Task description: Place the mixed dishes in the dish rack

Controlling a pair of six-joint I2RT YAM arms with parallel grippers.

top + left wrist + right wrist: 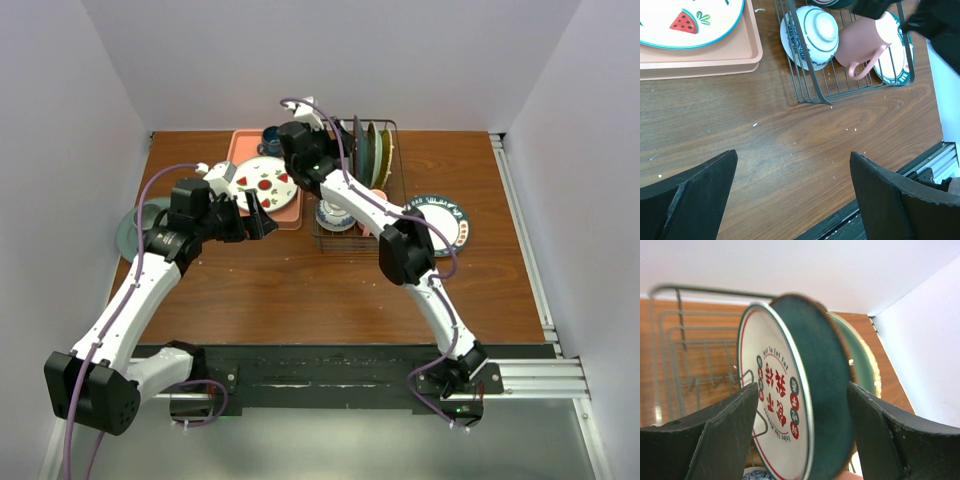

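- The right gripper (802, 390) is spread, with one finger either side of two upright plates in the middle of the right wrist view. I judge it is not pinching either plate.
- Between the fingers stands a white plate (772, 405) with red lettering, and just behind it a dark teal plate (825, 390). A paler green plate (858, 352) shows to their right.
- All three stand in the rack (680, 305), whose wires fill the left of that view. Its prongs appear to carry them.
- The step looks like letting go and backing out. The gripper should pull away along the line of the fingers, because a sideways brush could tip the row.
- The white plate should sit steady in its slot before the gripper leaves.
- The left gripper (793, 154) is spread wide with nothing in it, above bare table (790, 125).
- In the upper part of its view, a bowl (815, 30) and a pink mug (865, 42) already lie in the rack's corner.
- A red-marked plate (690, 20) on the tray (705, 62) at upper left is yet to be loaded.
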